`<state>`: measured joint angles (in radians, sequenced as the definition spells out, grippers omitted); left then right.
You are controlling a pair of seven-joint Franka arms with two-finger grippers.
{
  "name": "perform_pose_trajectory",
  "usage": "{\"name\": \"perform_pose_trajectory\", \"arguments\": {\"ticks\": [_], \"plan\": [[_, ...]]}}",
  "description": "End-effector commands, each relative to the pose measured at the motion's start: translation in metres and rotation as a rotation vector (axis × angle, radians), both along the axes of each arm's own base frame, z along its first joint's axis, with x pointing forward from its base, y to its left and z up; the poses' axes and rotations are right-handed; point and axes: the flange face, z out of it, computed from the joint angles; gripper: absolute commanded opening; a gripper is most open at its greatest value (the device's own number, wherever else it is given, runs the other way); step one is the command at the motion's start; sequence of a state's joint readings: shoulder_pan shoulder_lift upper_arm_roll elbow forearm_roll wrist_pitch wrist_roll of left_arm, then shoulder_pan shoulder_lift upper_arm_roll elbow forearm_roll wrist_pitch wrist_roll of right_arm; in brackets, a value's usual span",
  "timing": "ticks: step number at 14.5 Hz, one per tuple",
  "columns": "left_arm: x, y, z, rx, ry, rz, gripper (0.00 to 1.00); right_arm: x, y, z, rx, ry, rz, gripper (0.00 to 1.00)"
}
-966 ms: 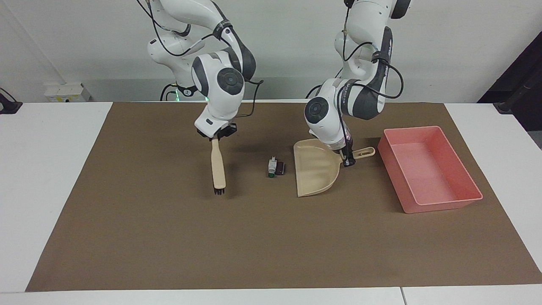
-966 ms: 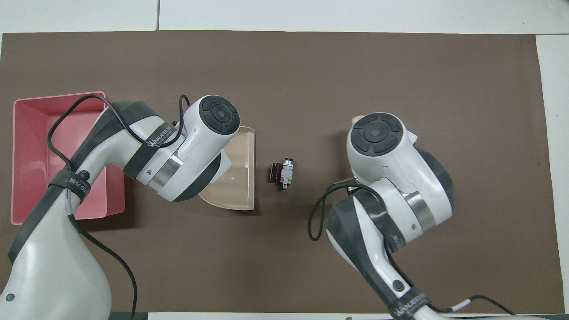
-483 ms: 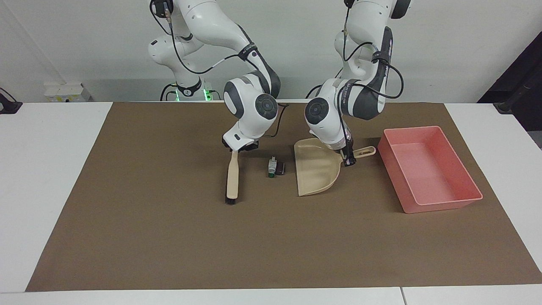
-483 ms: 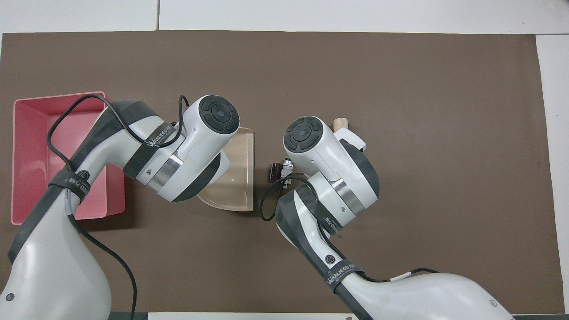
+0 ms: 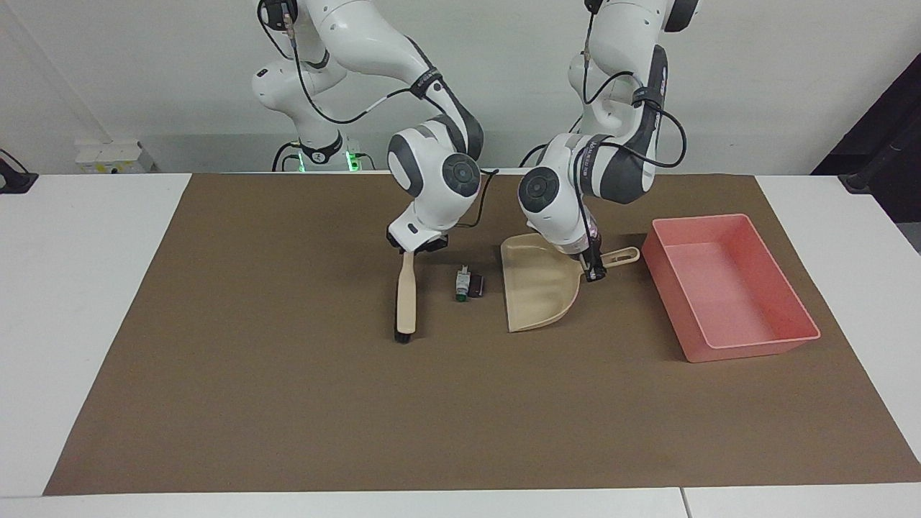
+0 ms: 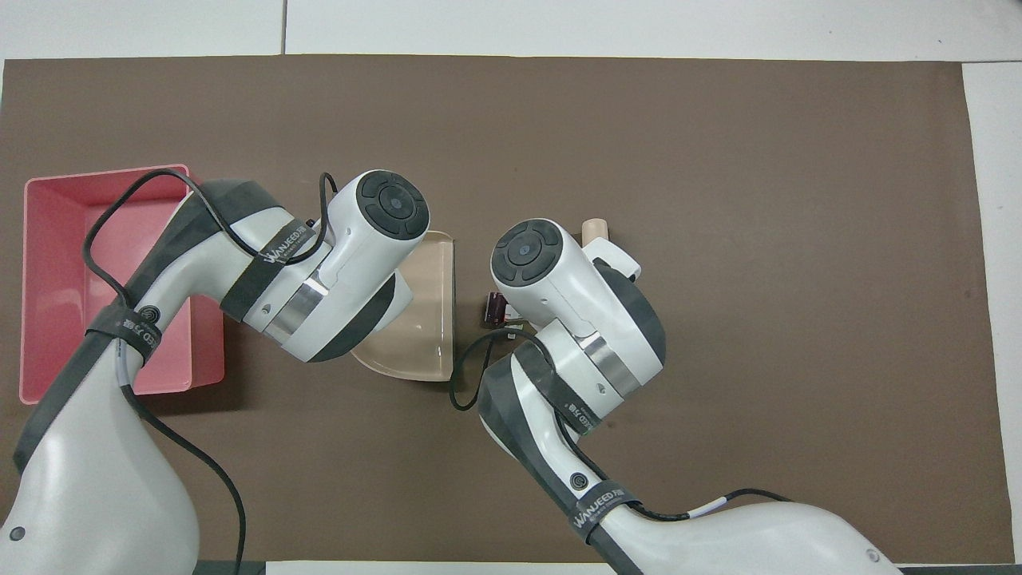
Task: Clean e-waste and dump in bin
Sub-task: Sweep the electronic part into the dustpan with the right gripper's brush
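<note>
The e-waste lies on the brown mat: a white part with a green end (image 5: 462, 282) and a dark block (image 5: 475, 286) (image 6: 497, 307) touching it. My right gripper (image 5: 416, 248) is shut on the handle of a beige brush (image 5: 406, 302), whose dark bristles reach down to the mat beside the e-waste, toward the right arm's end. My left gripper (image 5: 591, 272) is shut on the handle of the beige dustpan (image 5: 536, 288) (image 6: 427, 319), whose mouth faces the e-waste. The pink bin (image 5: 727, 288) (image 6: 48, 263) stands beside the dustpan, toward the left arm's end. In the overhead view the arms hide both grippers.
The brown mat (image 5: 288, 403) covers most of the white table. Only the brush's tip (image 6: 595, 229) shows in the overhead view, past the right arm's wrist.
My right arm has carried the brush sideways toward the e-waste, from well off at the right arm's end to just beside it. The left arm and dustpan have barely shifted.
</note>
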<state>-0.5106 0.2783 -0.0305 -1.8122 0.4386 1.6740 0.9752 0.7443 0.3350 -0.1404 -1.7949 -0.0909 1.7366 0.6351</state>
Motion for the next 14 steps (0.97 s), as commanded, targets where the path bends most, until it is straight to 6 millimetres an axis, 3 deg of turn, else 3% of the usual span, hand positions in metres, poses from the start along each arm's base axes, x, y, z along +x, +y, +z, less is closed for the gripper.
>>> {"name": "perform_pose_trajectory", "arguments": {"ticks": [1,7,14], "plan": [[0.002,0.003,0.0,0.032,0.006,0.006,0.0,-0.013,0.013,0.005,0.003,-0.012,-0.018,0.0],[0.002,0.005,0.001,0.03,0.008,0.011,0.0,-0.028,0.024,-0.017,0.074,-0.06,-0.035,0.0],[0.006,0.012,0.004,0.022,0.004,0.026,0.0,-0.037,0.043,-0.015,0.13,-0.05,-0.066,0.0]]}}
